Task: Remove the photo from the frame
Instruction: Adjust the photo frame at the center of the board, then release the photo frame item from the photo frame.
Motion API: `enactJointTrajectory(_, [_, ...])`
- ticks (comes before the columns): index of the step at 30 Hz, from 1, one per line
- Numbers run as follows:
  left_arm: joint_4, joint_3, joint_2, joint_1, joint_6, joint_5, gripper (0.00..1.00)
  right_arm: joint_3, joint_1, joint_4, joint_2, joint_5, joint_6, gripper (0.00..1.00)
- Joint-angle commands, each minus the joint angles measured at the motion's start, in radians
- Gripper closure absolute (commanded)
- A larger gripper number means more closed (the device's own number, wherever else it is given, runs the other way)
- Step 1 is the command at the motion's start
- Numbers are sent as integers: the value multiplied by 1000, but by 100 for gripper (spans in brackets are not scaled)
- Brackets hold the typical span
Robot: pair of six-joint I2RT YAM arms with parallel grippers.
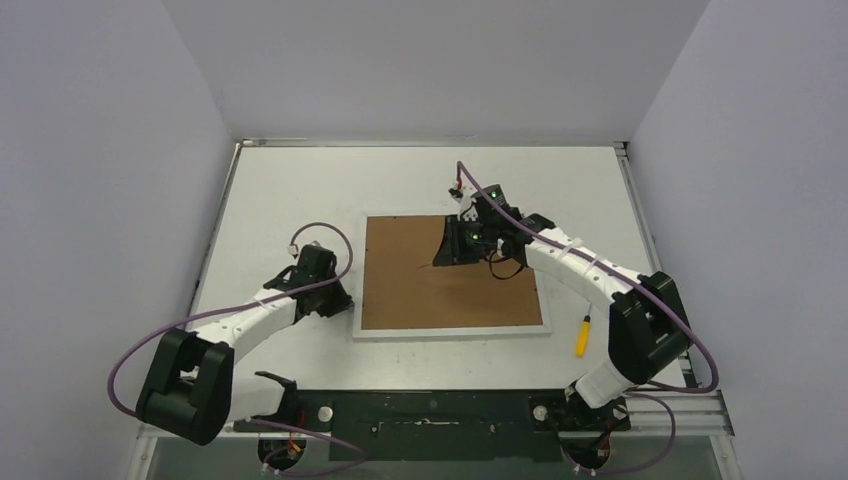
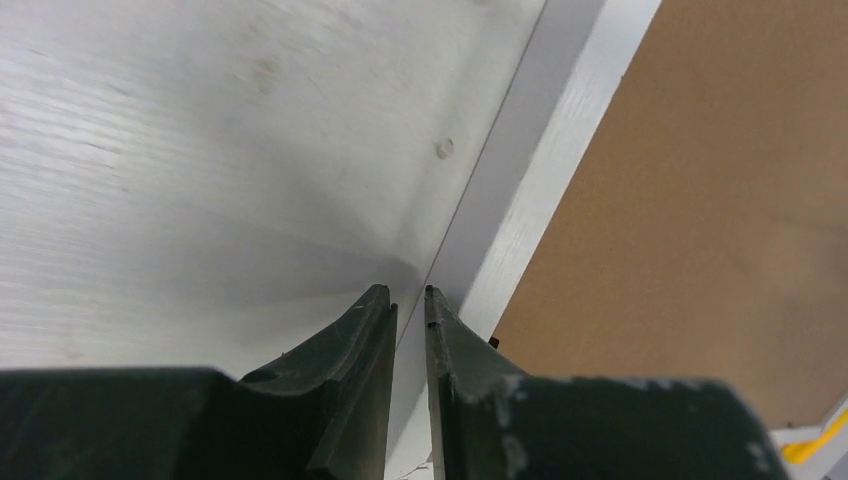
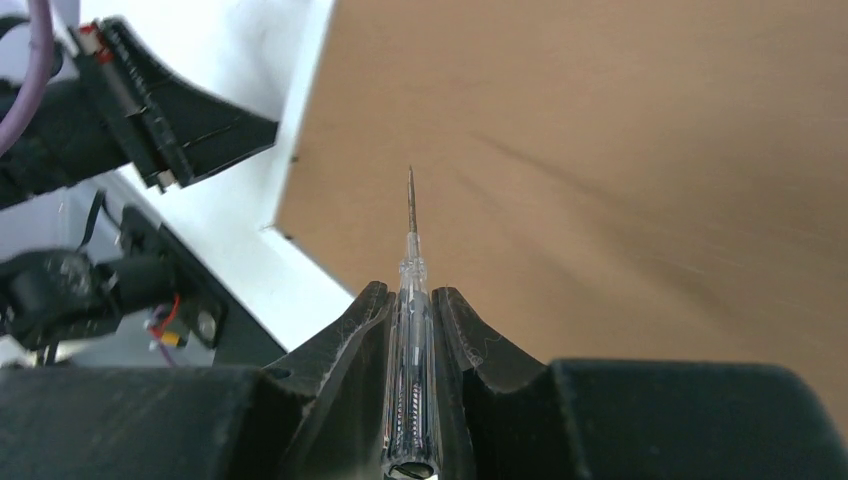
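The frame (image 1: 452, 331) lies flat in the middle of the white table (image 1: 290, 190), back side up, so its brown backing board (image 1: 420, 290) fills most of it and only a thin white border shows around the board. The photo is not visible in any view, and only the brown back shows.

The left gripper (image 2: 408, 292) is down at the frame's left edge, towards the near corner. Its jaws are drawn close together with only a slim gap between them. The line of the frame's outer edge runs straight into that gap, with one finger (image 2: 350, 350) on the table side and the other over the white border. The pictures do not show whether it pinches the edge or merely stands over it.

The right gripper (image 3: 411, 292) reaches over the far right part of the backing board. Its jaws are clenched on a clear-handled screwdriver (image 3: 411, 250) with a coiled spring visible inside the handle. The thin metal tip points at the brown board near its middle, and whether it touches cannot be told.

A yellow-handled tool (image 1: 581, 335) lies on the table just to the right of the frame's near right corner, apart from both grippers.
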Motion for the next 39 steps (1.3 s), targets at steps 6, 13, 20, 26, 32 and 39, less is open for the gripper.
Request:
enactJointTrajectory(6, [4,-2,-87,-54,-1,39,83,-87,117,234,91,-235,24,95])
enactJointTrajectory(13, [-10,-26,-223,-24,56,143,74,-187,166,482,138,-284,176,95])
enactJointTrajectory(20, [93,-113,-257,87,58,312,83,-231,167,617,172,-295,273,95])
enactJointTrajectory(26, [207,-171,-254,98,41,396,79,-237,165,684,207,-301,330,95])
enactJointTrajectory(32, [235,-187,-225,111,37,406,81,-233,164,685,237,-291,345,95])
enactJointTrajectory(39, [266,-194,-204,123,36,419,87,-237,162,702,254,-290,355,95])
